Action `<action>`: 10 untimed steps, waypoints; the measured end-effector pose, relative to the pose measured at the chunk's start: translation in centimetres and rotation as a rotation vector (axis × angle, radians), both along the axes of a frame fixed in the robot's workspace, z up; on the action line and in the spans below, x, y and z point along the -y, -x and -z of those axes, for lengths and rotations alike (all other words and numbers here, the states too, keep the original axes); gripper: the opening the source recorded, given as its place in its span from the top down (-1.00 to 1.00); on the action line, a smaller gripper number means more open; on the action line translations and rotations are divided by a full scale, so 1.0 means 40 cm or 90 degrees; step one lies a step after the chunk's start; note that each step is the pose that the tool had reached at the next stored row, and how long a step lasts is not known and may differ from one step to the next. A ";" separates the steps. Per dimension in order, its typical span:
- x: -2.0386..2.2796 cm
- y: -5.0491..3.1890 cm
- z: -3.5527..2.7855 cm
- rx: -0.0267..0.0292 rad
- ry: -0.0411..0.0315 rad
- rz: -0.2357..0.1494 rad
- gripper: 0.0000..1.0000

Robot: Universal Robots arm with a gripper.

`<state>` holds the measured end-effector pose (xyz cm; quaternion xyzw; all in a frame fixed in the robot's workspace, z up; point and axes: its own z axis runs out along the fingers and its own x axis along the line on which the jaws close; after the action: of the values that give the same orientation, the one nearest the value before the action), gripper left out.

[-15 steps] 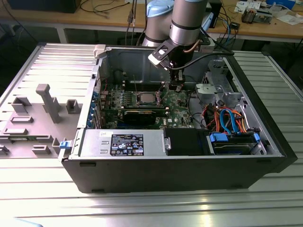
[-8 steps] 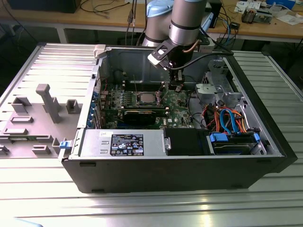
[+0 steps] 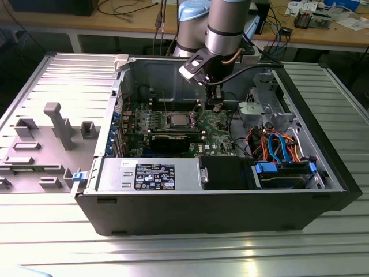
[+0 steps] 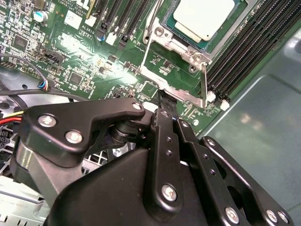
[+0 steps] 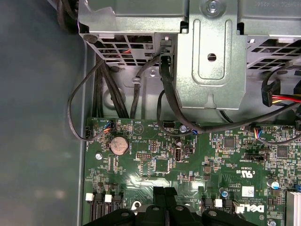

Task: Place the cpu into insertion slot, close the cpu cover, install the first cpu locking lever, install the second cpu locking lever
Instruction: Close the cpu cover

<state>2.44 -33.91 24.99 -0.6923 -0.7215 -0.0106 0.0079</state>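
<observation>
The cpu (image 4: 204, 19), a square chip with a silver top, lies in the insertion slot (image 4: 181, 41) on the green board; the exterior view shows the cpu (image 3: 177, 120) mid-board. The cpu cover (image 4: 149, 52), a thin silvery frame, is swung open away from the slot toward me. My gripper (image 4: 163, 101) is shut, and its black fingertips sit against the cover's free edge (image 4: 188, 96). Whether the tips pinch that edge or only touch it I cannot tell. In the exterior view the gripper (image 3: 214, 105) hangs just to the right of the slot. The fingers (image 5: 164, 200) also show in the first wrist view.
Long black memory slots (image 4: 249, 52) run beside the socket. A black graphics card (image 3: 173, 141) and the power supply (image 3: 150, 173) lie toward the case front. A metal drive cage (image 5: 211, 61) and coloured cables (image 3: 277, 144) crowd the exterior view's right. The case wall (image 3: 161, 75) stands behind.
</observation>
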 end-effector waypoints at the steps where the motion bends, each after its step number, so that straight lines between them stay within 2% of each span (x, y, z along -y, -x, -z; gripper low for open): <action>1: 0.000 0.003 0.000 0.0000 0.0000 0.000 0.79; 10: 0.000 0.009 0.000 0.0000 0.0000 0.000 0.79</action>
<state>2.06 -33.91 24.99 -0.6923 -0.7215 -0.0106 0.0079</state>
